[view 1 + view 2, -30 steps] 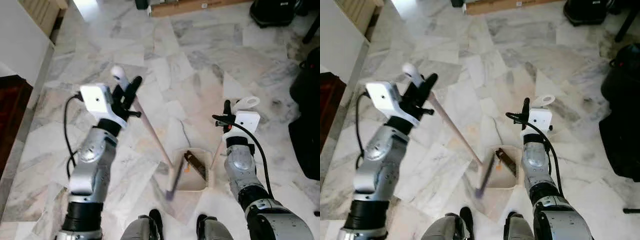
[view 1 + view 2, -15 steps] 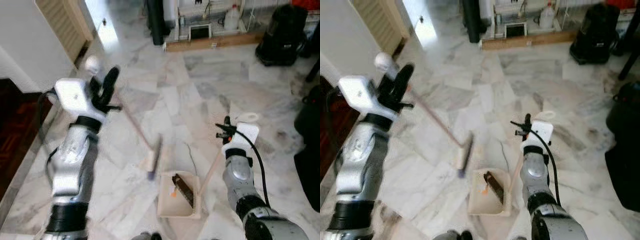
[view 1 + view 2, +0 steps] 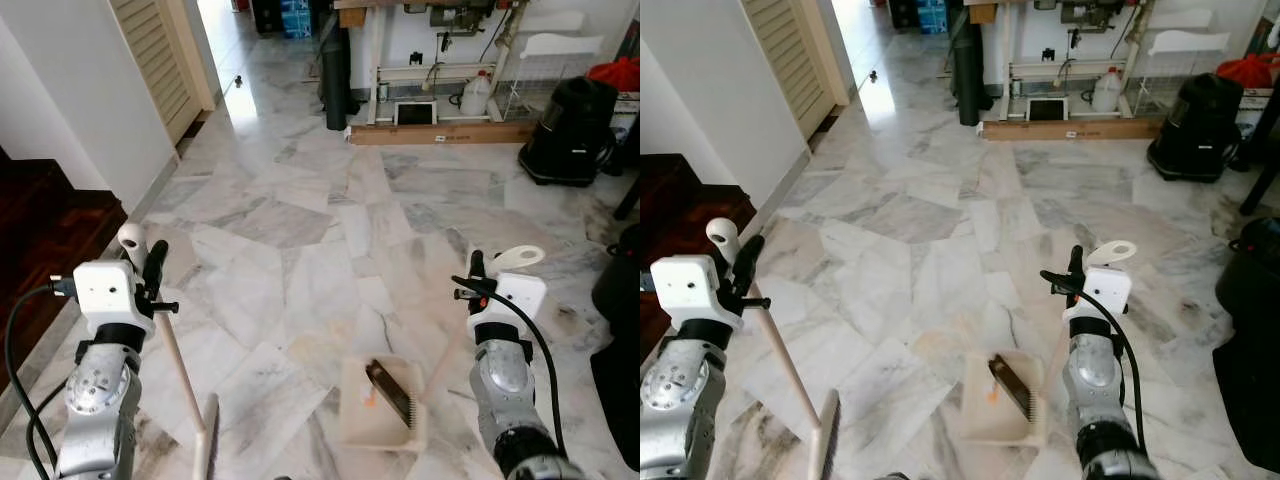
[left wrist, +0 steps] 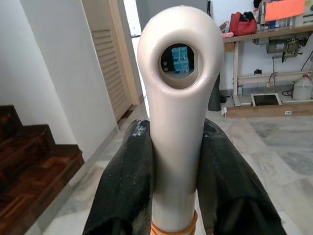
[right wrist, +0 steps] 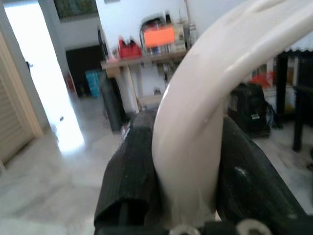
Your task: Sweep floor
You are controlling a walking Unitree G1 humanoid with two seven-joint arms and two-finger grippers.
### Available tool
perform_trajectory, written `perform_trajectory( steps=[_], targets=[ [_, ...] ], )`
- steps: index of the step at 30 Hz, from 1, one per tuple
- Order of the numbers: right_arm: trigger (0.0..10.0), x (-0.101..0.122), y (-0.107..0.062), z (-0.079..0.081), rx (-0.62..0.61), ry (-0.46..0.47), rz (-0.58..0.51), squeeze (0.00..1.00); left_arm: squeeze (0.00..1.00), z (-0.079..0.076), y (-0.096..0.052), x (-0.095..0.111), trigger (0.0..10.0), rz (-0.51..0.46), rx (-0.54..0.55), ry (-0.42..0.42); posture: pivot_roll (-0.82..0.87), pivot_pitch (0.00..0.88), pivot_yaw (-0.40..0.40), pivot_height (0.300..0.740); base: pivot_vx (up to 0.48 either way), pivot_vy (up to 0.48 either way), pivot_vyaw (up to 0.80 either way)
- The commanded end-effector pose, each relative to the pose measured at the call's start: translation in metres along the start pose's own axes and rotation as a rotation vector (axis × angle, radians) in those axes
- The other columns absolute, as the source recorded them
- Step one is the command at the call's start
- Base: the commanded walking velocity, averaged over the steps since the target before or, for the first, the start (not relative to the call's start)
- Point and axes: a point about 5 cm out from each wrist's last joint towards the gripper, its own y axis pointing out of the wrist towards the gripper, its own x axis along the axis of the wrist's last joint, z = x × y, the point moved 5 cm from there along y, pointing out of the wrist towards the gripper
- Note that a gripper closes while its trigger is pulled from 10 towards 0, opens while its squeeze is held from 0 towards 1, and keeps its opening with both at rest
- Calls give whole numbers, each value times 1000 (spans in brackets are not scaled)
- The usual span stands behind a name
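**Broom out wide, dustpan parked with its load**

Left gripper clamped on the top of the broom handle, 2 black fingers pressed against either side of the pale knob with the hanging hole. Handle slanting down and inward to the broom head, low on the marble floor on the left side, well apart from the dustpan.

Right gripper closed around the dustpan's long handle, just under its white loop. Pan resting flat on the floor between the 2 arms, mouth toward the left, with a dark comb-like piece and a small orange scrap lying inside.

Likely step: a fresh stroke from the left, back toward the pan. To do it well: bristles flat on the tile, short low pulls rather than 1 long flick, stroke aimed at the pan's open lip. Pan kept pressed down and steady, not tilted, or the collected bits may spill. Firm hold needed high on the handle, since the grip sits far from the bristles and the head can swing wide. Dark wooden stairs close on the left: worth keeping the backswing small.
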Motion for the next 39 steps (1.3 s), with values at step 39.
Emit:
perform_trajectory(
  steps=[39],
  targets=[
    [10000, 100, 10, 50, 83, 184, -156, 0, 0, -22, 7, 31, 10000, -128, 50, -22, 54, 0, 93, 740, 0, 0, 590]
  ],
)
